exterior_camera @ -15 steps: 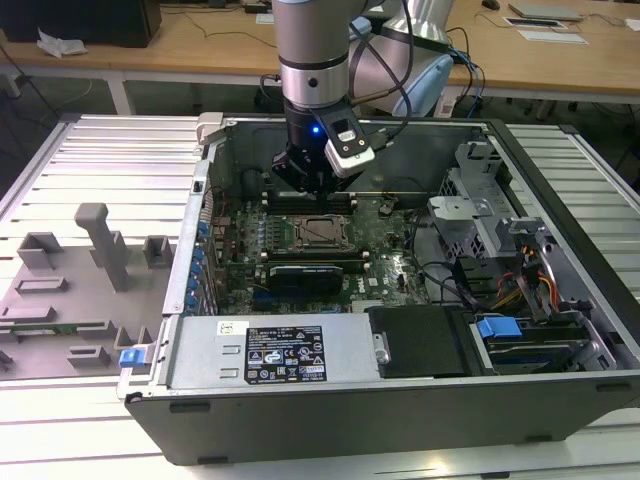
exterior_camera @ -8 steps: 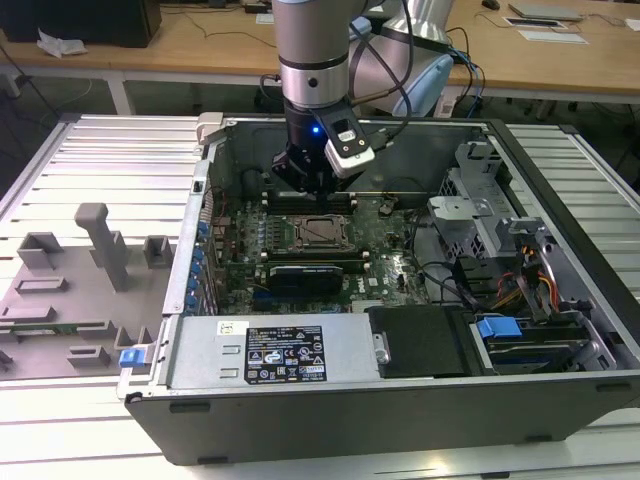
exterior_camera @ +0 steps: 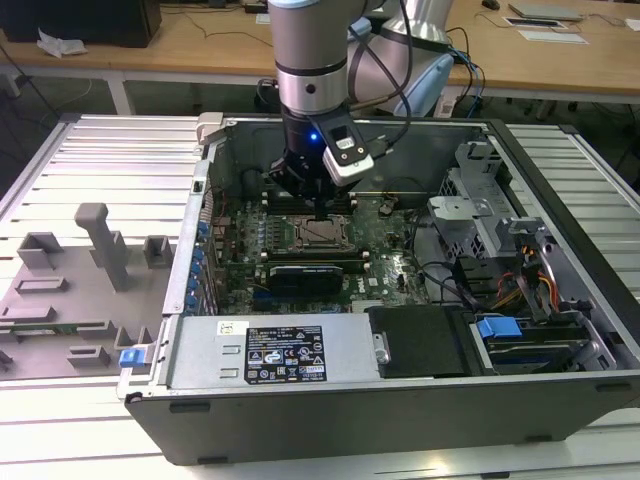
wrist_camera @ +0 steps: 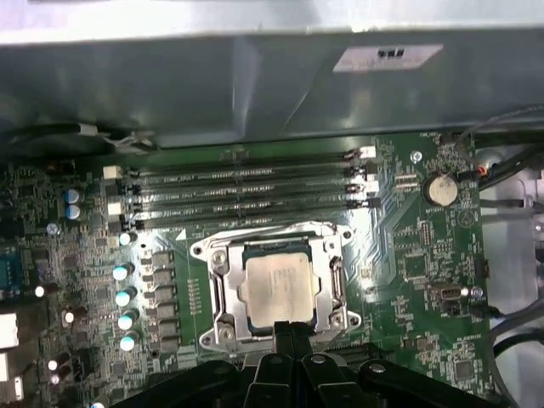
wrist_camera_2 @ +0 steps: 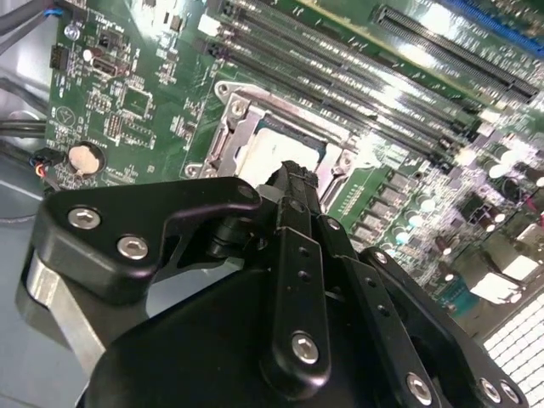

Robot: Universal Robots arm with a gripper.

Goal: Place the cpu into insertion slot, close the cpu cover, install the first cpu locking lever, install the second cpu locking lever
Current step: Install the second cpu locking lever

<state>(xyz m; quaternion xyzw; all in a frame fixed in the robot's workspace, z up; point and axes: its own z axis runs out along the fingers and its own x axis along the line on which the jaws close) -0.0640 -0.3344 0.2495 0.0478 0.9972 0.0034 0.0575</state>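
Note:
The cpu point(wrist_camera: 279, 285) lies flat in the insertion slot point(wrist_camera: 208, 252) on the green board, pale metal top showing. The silver cpu cover point(wrist_camera: 223, 289) lies down around it, framing the chip. My gripper point(wrist_camera: 291, 326) is shut with nothing between its fingers, and its joined tips sit at the socket's edge beside the chip. In the second wrist view the fingers point(wrist_camera_2: 293, 174) come down onto the rim next to the cpu point(wrist_camera_2: 268, 149). In the exterior view the gripper point(exterior_camera: 318, 205) hangs straight over the socket point(exterior_camera: 322, 232) inside the open computer case. I cannot tell how the locking levers stand.
Long black memory slots point(wrist_camera: 246, 183) run beside the socket. A coin battery point(wrist_camera: 439, 189) and cables point(wrist_camera: 510, 170) lie off to one side. The case wall point(exterior_camera: 205, 220), power supply point(exterior_camera: 270, 350) and drive cage point(exterior_camera: 480, 205) surround the board. A grey fixture tray point(exterior_camera: 70, 290) lies at the exterior view's left.

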